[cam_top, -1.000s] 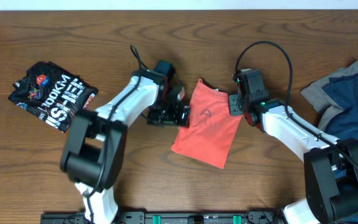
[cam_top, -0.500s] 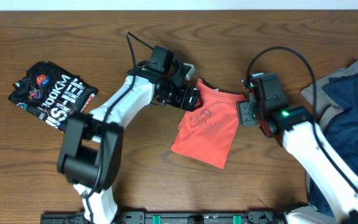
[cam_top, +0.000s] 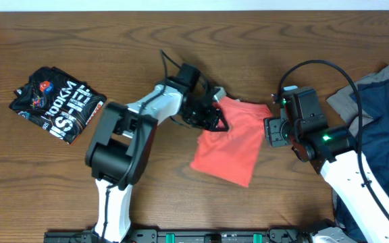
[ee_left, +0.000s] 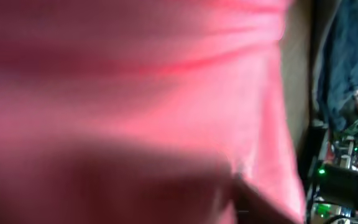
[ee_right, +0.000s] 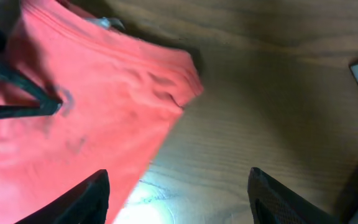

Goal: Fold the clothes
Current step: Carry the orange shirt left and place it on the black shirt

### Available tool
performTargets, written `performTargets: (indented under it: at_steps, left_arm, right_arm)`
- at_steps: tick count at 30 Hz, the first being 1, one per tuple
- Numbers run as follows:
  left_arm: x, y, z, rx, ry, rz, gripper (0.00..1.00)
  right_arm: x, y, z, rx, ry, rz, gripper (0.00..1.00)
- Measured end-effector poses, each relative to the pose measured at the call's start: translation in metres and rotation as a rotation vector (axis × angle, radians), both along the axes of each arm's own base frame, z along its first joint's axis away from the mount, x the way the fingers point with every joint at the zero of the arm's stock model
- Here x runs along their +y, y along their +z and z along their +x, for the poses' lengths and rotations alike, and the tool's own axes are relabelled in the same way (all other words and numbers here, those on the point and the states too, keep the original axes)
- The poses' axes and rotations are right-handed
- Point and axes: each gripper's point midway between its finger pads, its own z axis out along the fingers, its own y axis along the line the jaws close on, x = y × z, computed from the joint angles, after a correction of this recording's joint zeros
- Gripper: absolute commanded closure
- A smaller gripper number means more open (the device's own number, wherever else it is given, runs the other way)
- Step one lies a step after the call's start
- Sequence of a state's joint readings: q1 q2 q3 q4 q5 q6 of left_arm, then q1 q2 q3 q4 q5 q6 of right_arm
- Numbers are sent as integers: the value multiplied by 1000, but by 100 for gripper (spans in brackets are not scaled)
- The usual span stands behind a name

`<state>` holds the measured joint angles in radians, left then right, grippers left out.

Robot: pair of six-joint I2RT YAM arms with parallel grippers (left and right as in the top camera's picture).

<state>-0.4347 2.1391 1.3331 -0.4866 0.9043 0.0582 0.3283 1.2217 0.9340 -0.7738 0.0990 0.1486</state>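
Note:
A coral-red T-shirt (cam_top: 234, 142), folded into a rough rectangle, lies at the table's middle. My left gripper (cam_top: 215, 116) sits on its upper left corner. Blurred red cloth (ee_left: 135, 93) fills the left wrist view and hides the jaws, so their state cannot be made out. My right gripper (cam_top: 270, 131) is open just off the shirt's right edge. In the right wrist view its left finger (ee_right: 89, 196) hangs over the red hem (ee_right: 104, 99), and the right finger (ee_right: 272, 193) is over bare wood. More clothes, navy and grey (cam_top: 377, 111), are piled at the right.
A folded black T-shirt with white and red print (cam_top: 58, 102) lies at the far left. The navy and grey pile reaches the table's right edge, close to my right arm (cam_top: 346, 162). Bare wooden tabletop (cam_top: 181, 40) runs along the back.
My left gripper slid right onto the shirt's upper left corner. The mark on the shirt still shows. My right gripper drew back to the right and opened wider.

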Motion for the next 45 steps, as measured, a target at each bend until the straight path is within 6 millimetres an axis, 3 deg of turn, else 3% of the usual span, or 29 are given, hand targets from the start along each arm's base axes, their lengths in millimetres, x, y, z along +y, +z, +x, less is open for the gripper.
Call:
performTargets:
  at_steps: [4,7,13,18,23,31,33,34,35,36,37,41,45]
  left_arm:
    - [5,-9,5,8,41,56,94]
    - [15,-7,20,-10,92,81,94]
    - [70,21,69,-111,280,155,94]
    - [159,72,104,-261,514,319,94]
    - [270,122,126,-403,800,495,93]
    - [403,143,131,-468,1122,645,92]
    - [432,146,127,-464,1206,658,87]
    - [441,147,125,-460,1230,663,77]
    - [453,147,121,-449,1270,670,53]
    - [463,147,117,-438,1301,676,24]
    - [471,147,114,-431,1324,680,2]
    - [491,146,104,-401,1387,690,2]
    - [497,144,98,-380,1404,695,2]
  right_arm:
    - [-1,-1,-2,10,0,-4,31]
    - [-1,-2,-3,14,0,-5,31]
    - [-5,-2,-2,14,-12,-7,31]
    - [-6,-2,-2,14,-15,-8,31]
    - [-6,-2,-3,16,-15,-9,31]
    - [-6,-4,-5,29,-15,-12,31]
    - [-7,-4,-7,37,-15,-15,31]
    - [-7,-5,-8,39,-15,-15,31]
    - [-7,-5,-8,41,-15,-16,31]
    - [-7,-5,-8,42,-15,-16,31]
    - [-7,-5,-8,42,-15,-16,31]
    - [-7,-5,-8,42,-15,-16,31]
    - [-7,-5,-8,42,-15,-16,31]
